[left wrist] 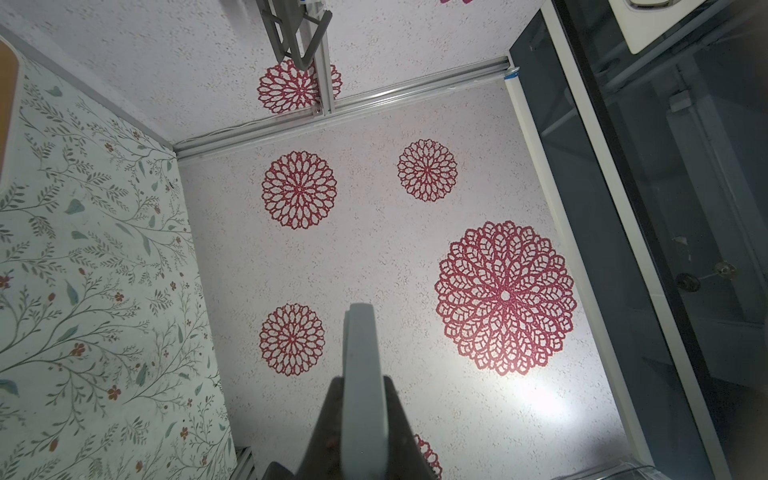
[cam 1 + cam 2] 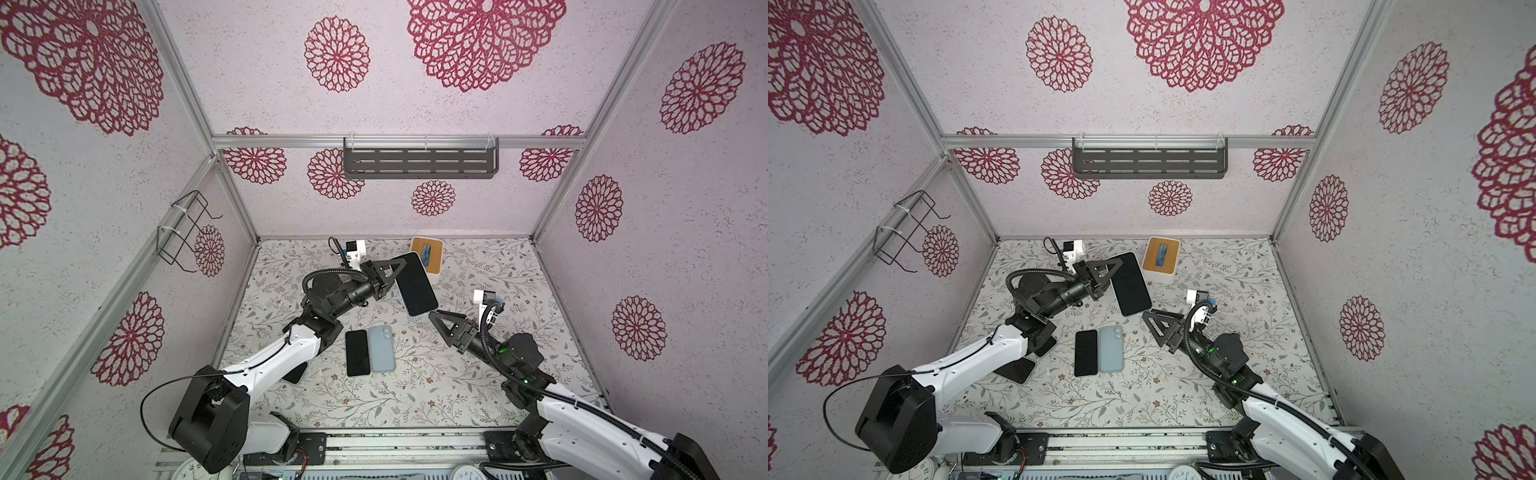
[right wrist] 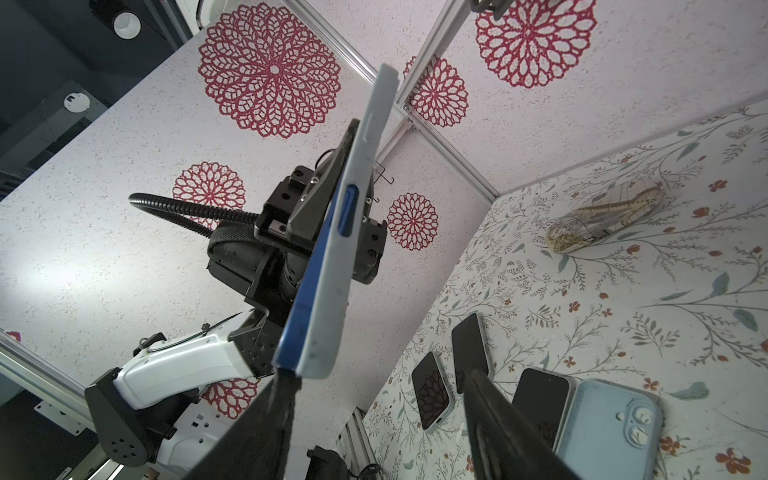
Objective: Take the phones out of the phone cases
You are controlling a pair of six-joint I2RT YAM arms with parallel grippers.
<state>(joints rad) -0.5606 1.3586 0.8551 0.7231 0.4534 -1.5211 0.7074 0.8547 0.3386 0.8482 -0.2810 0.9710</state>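
Closest to the right wrist camera, the right gripper (image 3: 380,376) has its jaws wide apart. One dark finger (image 3: 274,415) rests its tip against the bottom corner of the phone (image 3: 309,299), and the other stands well clear, touching nothing. The phone shows as a blue edge along one side of the pale phone case (image 3: 336,291), still seated in it. Further up the opposite long side, the left gripper (image 2: 401,266) is clamped tight on the phone case. The left wrist view shows a finger pressed to each face of the case's edge.

In both top views the cased phone hangs in the air between the two grippers, above the floral table (image 2: 457,395), dark screen up. Below it, a dark phone (image 2: 357,353) lies touching a pale blue one (image 2: 381,349) that lies back up with its lenses showing. Two more phones (image 2: 1017,370) sit partly under the left arm. A wood-topped box (image 2: 436,266) stands at the back of the table.
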